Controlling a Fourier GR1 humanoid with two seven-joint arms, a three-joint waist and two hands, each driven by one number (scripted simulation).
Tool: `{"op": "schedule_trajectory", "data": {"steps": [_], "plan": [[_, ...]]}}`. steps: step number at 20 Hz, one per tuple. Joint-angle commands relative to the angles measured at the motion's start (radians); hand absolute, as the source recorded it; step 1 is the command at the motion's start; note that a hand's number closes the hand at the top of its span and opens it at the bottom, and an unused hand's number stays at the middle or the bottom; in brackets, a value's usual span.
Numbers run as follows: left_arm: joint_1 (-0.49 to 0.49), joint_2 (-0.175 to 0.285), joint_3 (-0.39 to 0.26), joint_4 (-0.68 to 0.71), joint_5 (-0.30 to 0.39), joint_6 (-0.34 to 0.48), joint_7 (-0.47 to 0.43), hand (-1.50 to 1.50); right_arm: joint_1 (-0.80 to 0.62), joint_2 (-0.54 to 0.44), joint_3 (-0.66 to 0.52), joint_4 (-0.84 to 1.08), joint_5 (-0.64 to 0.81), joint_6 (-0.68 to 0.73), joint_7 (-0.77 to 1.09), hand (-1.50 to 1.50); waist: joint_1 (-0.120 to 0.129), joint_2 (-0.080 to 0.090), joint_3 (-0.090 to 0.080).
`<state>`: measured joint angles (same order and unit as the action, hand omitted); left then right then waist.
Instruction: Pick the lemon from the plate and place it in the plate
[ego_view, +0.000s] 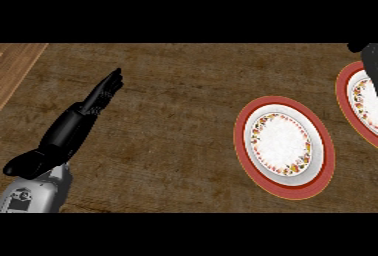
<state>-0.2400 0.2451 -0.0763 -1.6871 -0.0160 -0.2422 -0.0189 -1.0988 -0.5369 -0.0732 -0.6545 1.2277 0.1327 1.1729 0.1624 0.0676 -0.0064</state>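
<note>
two plates and two hands share a brown wooden counter (170, 130). at the far left, in the upper corner, a strip of paler wood (16, 67) borders the counter's darker top. below it, the grey left forearm (33, 192) comes in from the lower left corner and slants up to the right. the left hand (70, 127) is black and stretched along the same line. its fingers (111, 85) are straight and pressed together, tips pointing to the upper right. it holds nothing and is well apart from both plates, with open counter between.

right of the middle lies the nearer plate (240, 135): a red outer rim, a white ring inside it, a band of red and yellow flowers, and a plain white centre. its whole face shows.

at the right edge the second plate (344, 95), of the same pattern, is cut by the view's border so that only its left part shows. the two plates lie near each other but apart, with a strip of counter between their rims. over the upper part of this second plate, in the top right corner, the dark shape is the right hand (369, 60). so little of it shows that i cannot tell whether it is open or closed, or whether it holds anything. no part of the lemon shows in this view, so i cannot tell where it is.
</note>
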Motion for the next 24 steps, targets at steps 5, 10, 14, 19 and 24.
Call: {"op": "schedule_trajectory", "data": {"steps": [5, 10, 14, 19, 24], "plan": [[-0.026, -0.021, -0.029, 0.003, -0.011, 0.004, 0.020, 0.00, -0.085, 0.005, -0.041, 0.130, 0.191, -0.112, 0.313, 1.50, 0.017, 0.001, 0.004], [-0.041, -0.025, -0.015, 0.022, -0.014, 0.016, 0.012, 0.00, -0.101, -0.009, -0.111, 0.168, 0.254, -0.184, 0.314, 1.50, -0.005, 0.000, 0.006], [-0.043, -0.013, -0.001, 0.030, -0.004, 0.006, 0.018, 0.00, -0.080, -0.017, -0.144, 0.188, 0.317, -0.246, 0.314, 1.50, -0.021, -0.006, 0.007], [-0.015, -0.023, -0.007, 0.012, -0.007, 0.015, 0.023, 0.00, -0.021, -0.048, -0.192, 0.188, 0.379, -0.347, 0.314, 1.50, -0.033, -0.012, 0.010], [-0.010, -0.017, 0.012, 0.030, -0.011, 0.025, 0.025, 0.00, 0.034, -0.042, -0.256, 0.194, 0.434, -0.388, 0.314, 1.50, -0.064, -0.024, 0.010]]}}
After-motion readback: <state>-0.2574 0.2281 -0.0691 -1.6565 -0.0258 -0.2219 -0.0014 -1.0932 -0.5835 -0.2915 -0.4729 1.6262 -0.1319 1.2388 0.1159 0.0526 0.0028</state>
